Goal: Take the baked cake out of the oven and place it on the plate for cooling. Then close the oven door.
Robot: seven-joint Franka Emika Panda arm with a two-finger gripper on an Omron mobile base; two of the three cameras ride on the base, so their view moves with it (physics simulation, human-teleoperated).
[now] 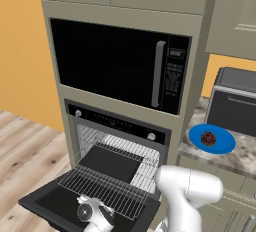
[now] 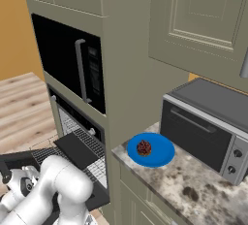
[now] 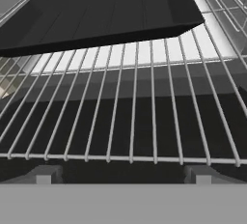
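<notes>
Fingers [image 3: 43, 175] spreading wide, gripping nothing, hovering near the pulled-out wire rack [image 3: 135, 117] over the lowered oven door [image 1: 45, 203]. Baked cake [image 1: 208, 138] resting on the blue plate [image 1: 222, 145], right of the oven [image 1: 120, 141], on the counter [image 2: 193, 190].

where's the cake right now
The baked cake sits on the blue plate on the counter, right of the oven and in front of the silver toaster oven.
</notes>
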